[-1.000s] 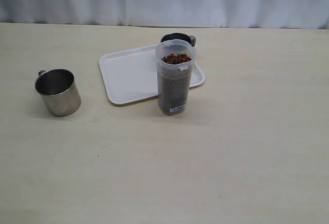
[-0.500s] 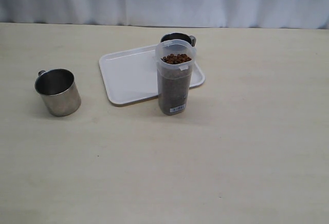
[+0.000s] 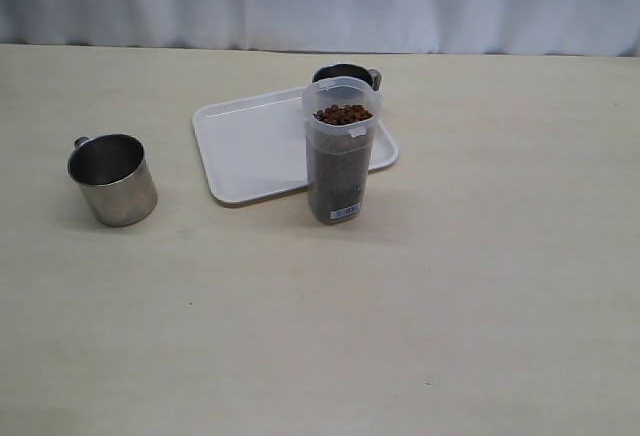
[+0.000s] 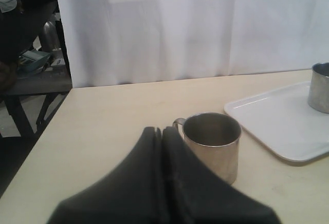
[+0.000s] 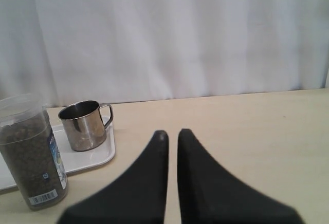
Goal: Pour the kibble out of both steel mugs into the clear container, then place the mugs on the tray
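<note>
With nothing on the table shifting this past second, the left fingers (image 4: 149, 152) and right fingers (image 5: 154, 157) are staying closed and empty, the kibble (image 3: 343, 114) is filling the clear container (image 3: 338, 171), one mug (image 5: 85, 125) is standing on the tray (image 3: 250, 146), and the other mug (image 3: 113, 179), seemingly emptied, is waiting on the desk (image 3: 450, 286).

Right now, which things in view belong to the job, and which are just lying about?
Job: white tray; steel mug standing on it; second steel mug on the table, off the tray; clear container with kibble in it.
Not the job: white curtain behind; dark clutter past the table edge in the left wrist view.
</note>
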Robot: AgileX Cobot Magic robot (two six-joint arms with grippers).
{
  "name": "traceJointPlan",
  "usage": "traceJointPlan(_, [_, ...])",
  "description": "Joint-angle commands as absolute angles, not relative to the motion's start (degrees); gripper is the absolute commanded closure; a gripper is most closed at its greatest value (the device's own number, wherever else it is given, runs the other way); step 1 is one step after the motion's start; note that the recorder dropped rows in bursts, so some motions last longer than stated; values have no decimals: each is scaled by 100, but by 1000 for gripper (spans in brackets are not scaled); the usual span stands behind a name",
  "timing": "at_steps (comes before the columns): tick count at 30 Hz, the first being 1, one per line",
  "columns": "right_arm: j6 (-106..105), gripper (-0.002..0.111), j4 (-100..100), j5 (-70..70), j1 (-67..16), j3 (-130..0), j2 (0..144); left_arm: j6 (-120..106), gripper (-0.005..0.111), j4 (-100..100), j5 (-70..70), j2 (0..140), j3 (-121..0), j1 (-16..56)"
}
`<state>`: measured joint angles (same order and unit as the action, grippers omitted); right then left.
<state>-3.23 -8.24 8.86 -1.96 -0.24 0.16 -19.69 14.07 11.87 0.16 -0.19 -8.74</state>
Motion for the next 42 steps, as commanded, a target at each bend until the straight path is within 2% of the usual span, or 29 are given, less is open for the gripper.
traceJointPlan(1, [-359,103,-811,1076,-216,0,0,-1966,107,1404,1130,0,0,-850])
traceJointPlan(42, [-297,103,-879,1195,-216,0,0,-1966,107,1404,1130,0,0,-850])
